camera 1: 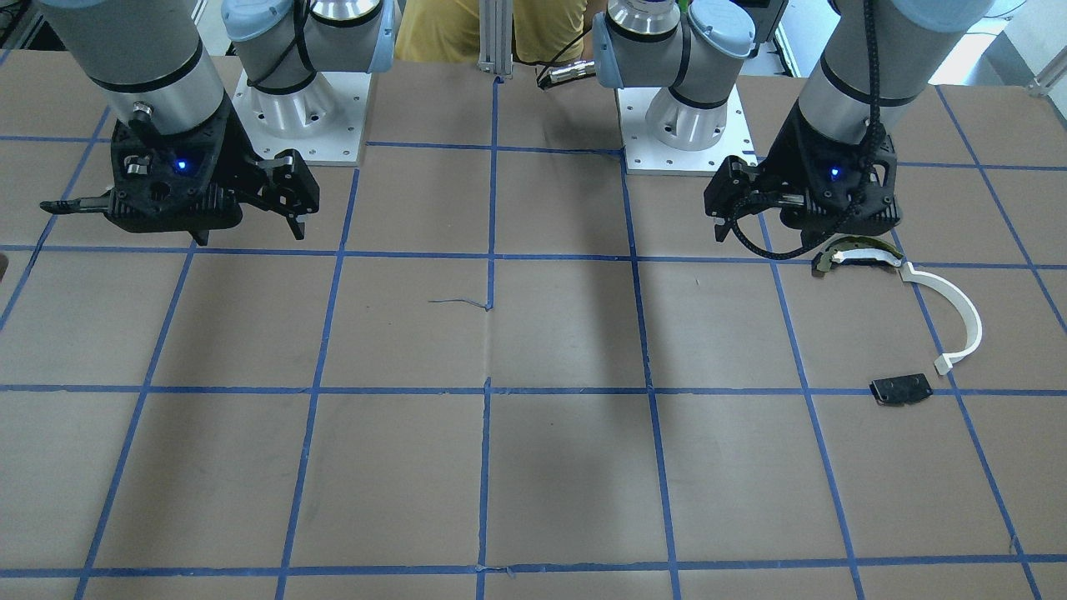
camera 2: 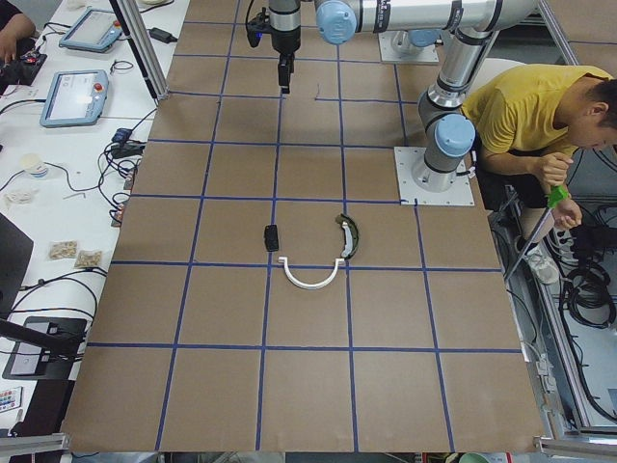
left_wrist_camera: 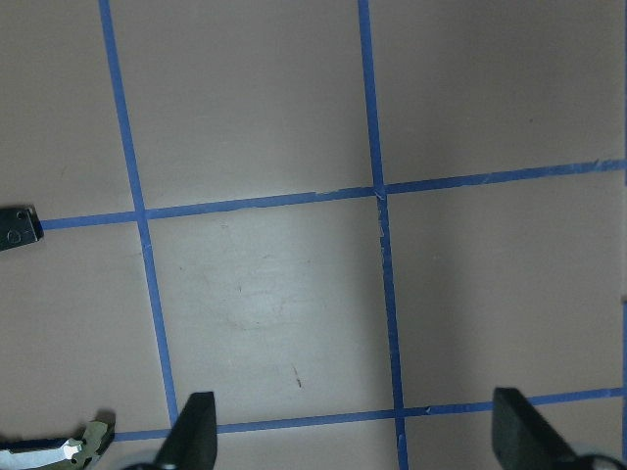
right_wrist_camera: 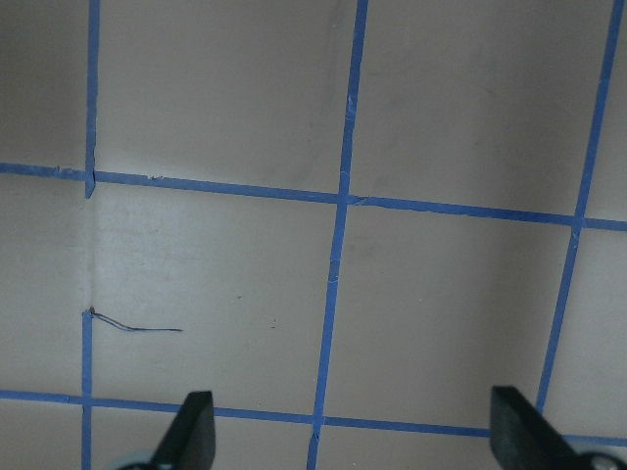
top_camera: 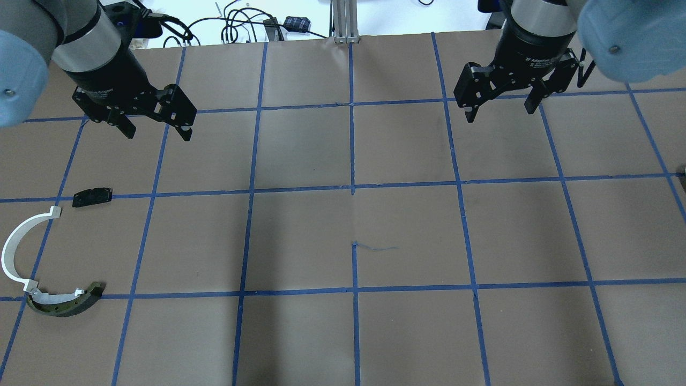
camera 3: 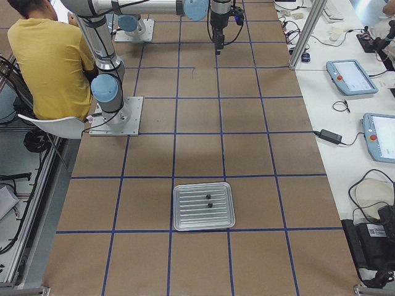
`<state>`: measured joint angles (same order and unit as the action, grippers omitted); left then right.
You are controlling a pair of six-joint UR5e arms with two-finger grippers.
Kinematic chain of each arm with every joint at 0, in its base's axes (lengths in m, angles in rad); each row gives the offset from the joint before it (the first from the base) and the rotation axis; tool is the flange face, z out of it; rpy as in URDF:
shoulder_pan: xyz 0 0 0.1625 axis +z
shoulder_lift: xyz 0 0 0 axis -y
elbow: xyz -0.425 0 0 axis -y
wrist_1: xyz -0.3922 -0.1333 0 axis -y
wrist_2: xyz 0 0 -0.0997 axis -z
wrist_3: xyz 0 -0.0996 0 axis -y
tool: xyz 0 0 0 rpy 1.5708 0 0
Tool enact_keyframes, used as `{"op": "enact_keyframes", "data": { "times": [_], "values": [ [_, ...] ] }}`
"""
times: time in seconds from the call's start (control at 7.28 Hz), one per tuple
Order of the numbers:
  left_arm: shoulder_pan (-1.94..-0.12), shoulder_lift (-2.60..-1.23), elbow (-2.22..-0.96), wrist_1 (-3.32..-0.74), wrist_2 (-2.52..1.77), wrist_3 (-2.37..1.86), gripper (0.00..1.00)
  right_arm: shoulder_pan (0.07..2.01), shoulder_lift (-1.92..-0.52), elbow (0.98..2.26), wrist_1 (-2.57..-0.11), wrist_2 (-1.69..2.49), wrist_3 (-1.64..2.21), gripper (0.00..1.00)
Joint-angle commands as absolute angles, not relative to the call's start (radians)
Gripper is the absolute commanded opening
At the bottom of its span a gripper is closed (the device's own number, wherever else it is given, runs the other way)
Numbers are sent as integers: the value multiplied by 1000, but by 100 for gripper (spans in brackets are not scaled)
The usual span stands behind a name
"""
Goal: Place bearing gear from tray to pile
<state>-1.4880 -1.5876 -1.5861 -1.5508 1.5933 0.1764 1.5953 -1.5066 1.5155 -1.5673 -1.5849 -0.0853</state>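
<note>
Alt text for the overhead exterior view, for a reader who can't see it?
The left gripper and right gripper hang open and empty over a brown table gridded in blue tape. Near the view's left edge lies the pile: a flat black plate, a white curved strip and a dark curved piece.

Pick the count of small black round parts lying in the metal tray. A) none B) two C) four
B: the exterior right view shows two bearing gears lying close together near the middle of the tray.
</note>
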Motion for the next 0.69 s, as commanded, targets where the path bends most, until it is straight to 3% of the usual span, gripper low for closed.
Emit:
{"op": "enact_keyframes", "data": {
  "times": [0.0, 0.55],
  "values": [
    [-1488, -1588, -1586, -1552, 1594, 178, 100, 1591, -1497, 1522, -1574, -1586, -142, 100],
    [-1488, -1589, -1586, -1552, 1594, 178, 100, 1457, -1488, 1522, -1589, -1603, -296, 100]
  ]
}}
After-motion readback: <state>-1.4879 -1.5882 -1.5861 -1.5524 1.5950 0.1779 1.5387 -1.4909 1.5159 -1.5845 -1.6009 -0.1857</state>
